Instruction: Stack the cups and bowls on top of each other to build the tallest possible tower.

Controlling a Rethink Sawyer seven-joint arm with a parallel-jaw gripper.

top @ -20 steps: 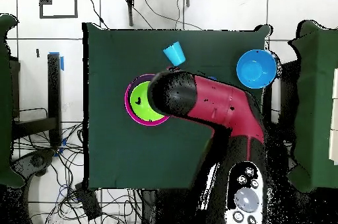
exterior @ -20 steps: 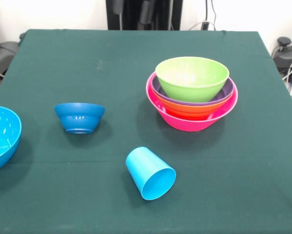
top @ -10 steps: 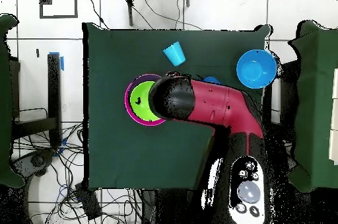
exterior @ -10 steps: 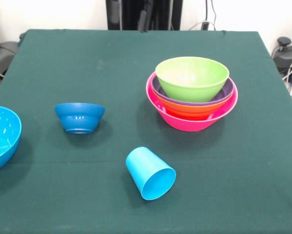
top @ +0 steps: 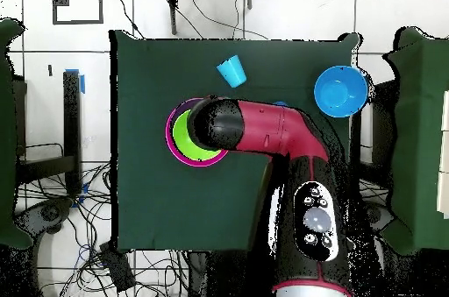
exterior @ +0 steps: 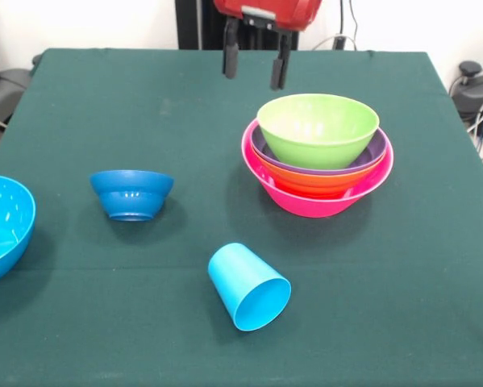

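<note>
The gripper [exterior: 256, 68] is seen at the top of the front view, hanging from its red housing above the far part of the table [exterior: 402, 274]. Its two dark fingers [exterior: 231, 58] are spread apart and nothing is held between them. It is positioned just behind and slightly left of the tower [exterior: 318, 161], without touching it.

The tower is formed of four nested bowls right of centre: the pink bowl [exterior: 322, 200] at the base, the orange bowl [exterior: 314, 181] inside it, the purple bowl [exterior: 374, 155] shown only as a rim, and the lime green bowl [exterior: 318, 129] on top, upright.

The sky blue cup [exterior: 248, 286] is laid on its side near the front of the table, its mouth turned toward the near right. The small dark blue bowl [exterior: 131, 193] is laid on its side at the left, well apart from the tower. The sky blue bowl [exterior: 1, 226] is found at the left edge, partly cut off by the frame.

In the overhead view, the red and black arm [top: 263, 131] is stretched over the tower, so that only part of the green and pink rims is shown.
</note>
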